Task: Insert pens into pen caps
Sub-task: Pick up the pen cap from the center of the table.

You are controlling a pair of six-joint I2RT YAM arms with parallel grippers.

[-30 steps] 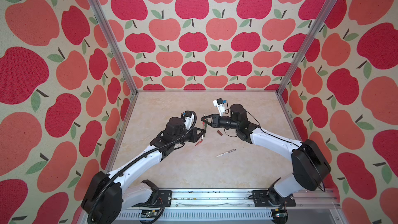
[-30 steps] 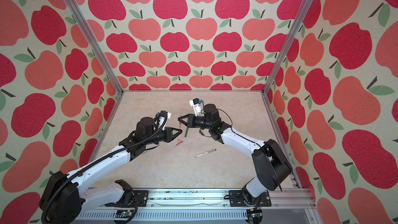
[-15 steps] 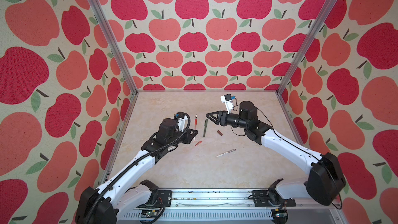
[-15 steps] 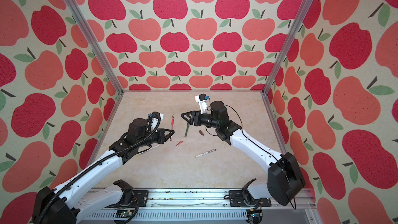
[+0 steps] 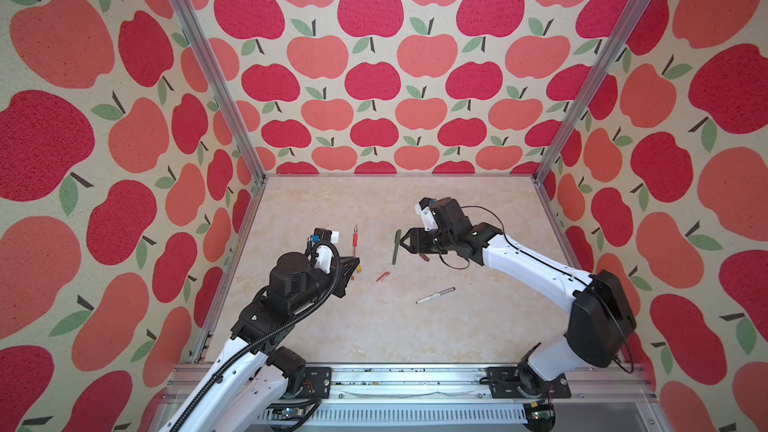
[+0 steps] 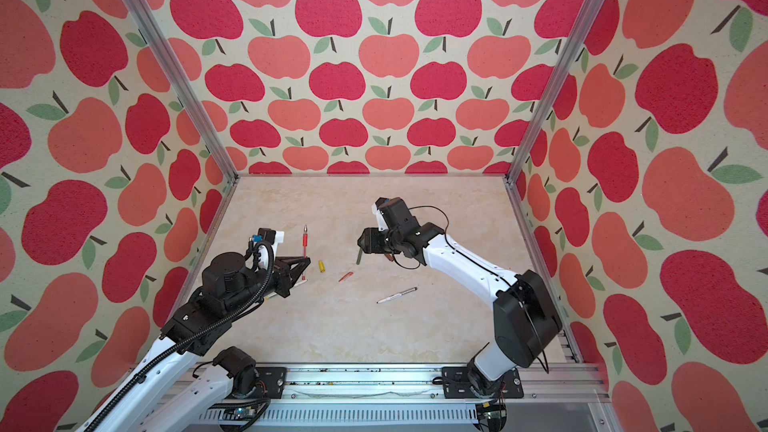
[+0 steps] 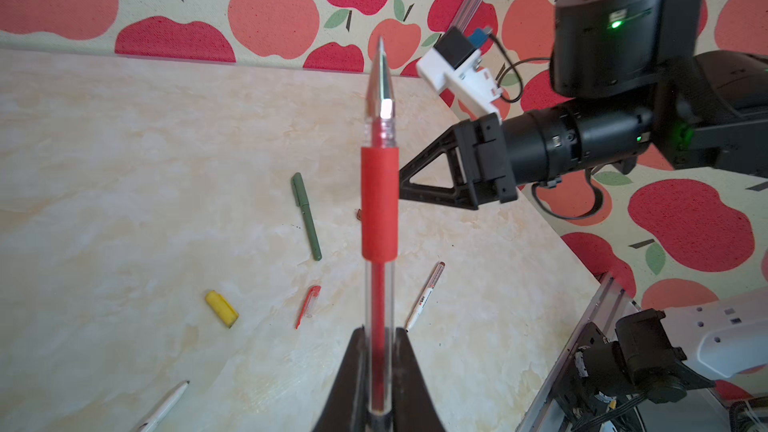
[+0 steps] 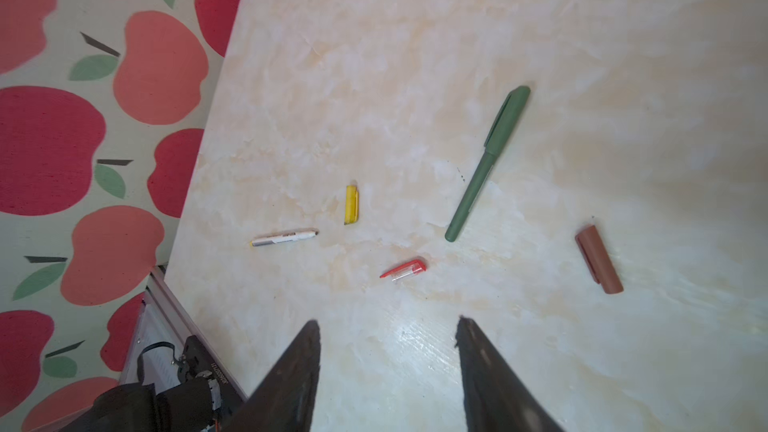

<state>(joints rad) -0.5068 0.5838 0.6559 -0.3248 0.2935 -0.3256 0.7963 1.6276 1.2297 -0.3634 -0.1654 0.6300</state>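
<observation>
My left gripper (image 7: 379, 336) is shut on the clear barrel of the red pen (image 7: 379, 201), whose metal tip points away from the wrist; both top views show that pen (image 5: 355, 241) (image 6: 304, 238) too. My right gripper (image 8: 386, 326) (image 5: 401, 241) is open and empty above the table. Next to it lies the dark green pen (image 8: 486, 164) (image 5: 395, 248) with its green cap on. Loose on the table are the red cap (image 8: 403, 271) (image 5: 382, 276), yellow cap (image 8: 352, 204) (image 6: 321, 265) and brown cap (image 8: 598, 259). A white pen (image 5: 435, 295) lies nearer the front, another white pen (image 8: 284, 238) by the left arm.
The marble-look table (image 5: 374, 326) is shut in by apple-print walls (image 5: 370, 76) on three sides. A metal rail (image 5: 395, 384) with both arm bases runs along the front edge. The two arms stand apart, left and right of the scattered pens and caps.
The right gripper has opened and drawn back to the right, and the green pen still lies on the table. The left arm has pulled back left, still holding the red pen.
</observation>
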